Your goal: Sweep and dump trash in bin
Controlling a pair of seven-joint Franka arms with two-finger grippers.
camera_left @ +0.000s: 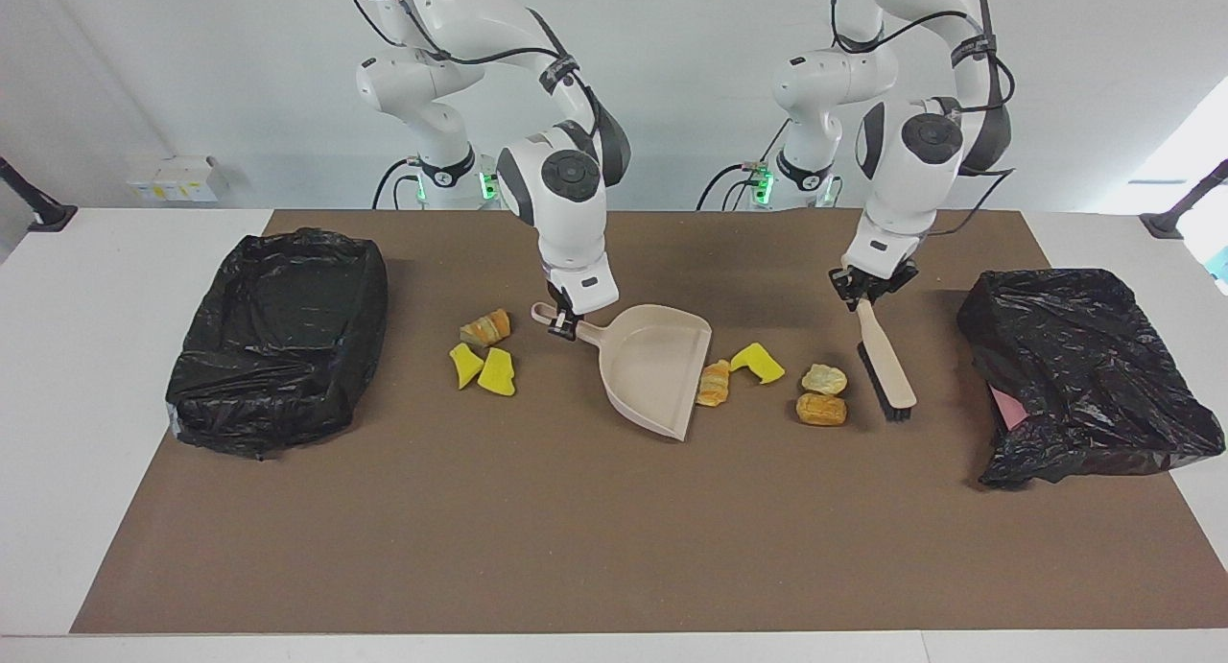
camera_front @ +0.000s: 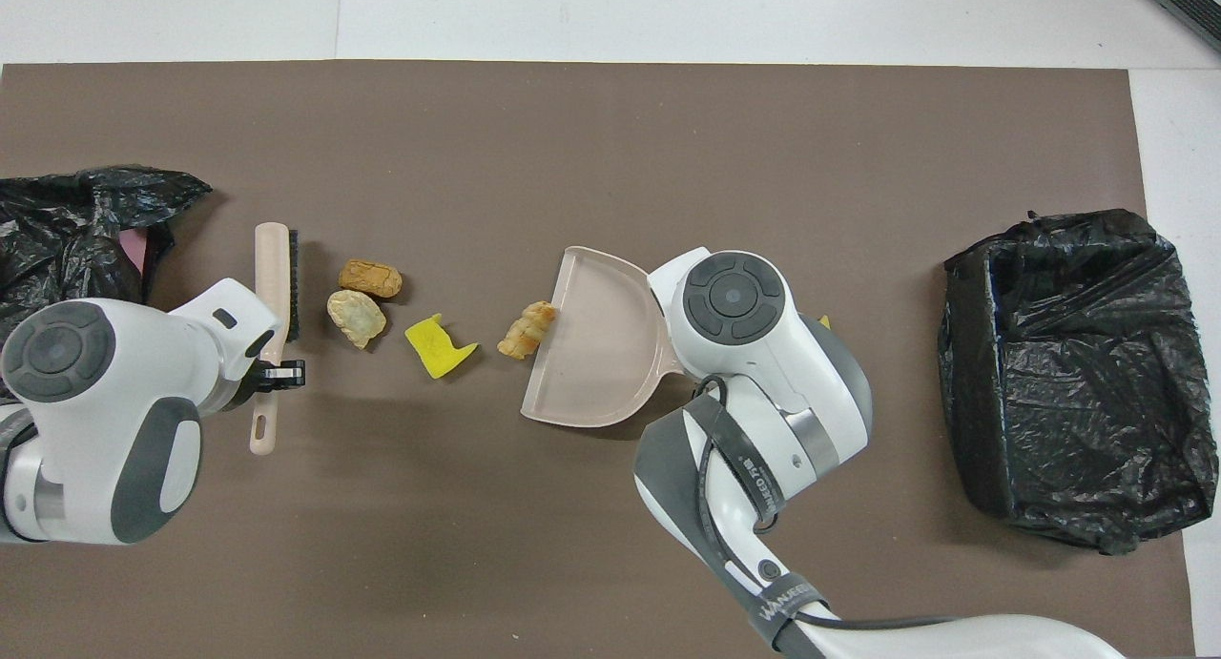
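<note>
The facing view alone showed three trash pieces (camera_left: 483, 354) that the right arm hid overhead. Right gripper (camera_left: 564, 325) jaws clamped the beige plastic dustpan (camera_left: 655, 366), its lip touching a bread-like lump (camera_left: 713, 383). Left gripper (camera_left: 871, 293) jaws gripped the beige hand brush (camera_left: 887, 367) beside two lumps (camera_left: 822, 393), open mat surrounding.

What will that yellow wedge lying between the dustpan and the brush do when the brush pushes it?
The yellow wedge looks like cut foam, so it is probably very light and should slide easily. Its flat faces suggest it won't roll, though it may flip. The brush could fling it rather than nudge it.
</note>
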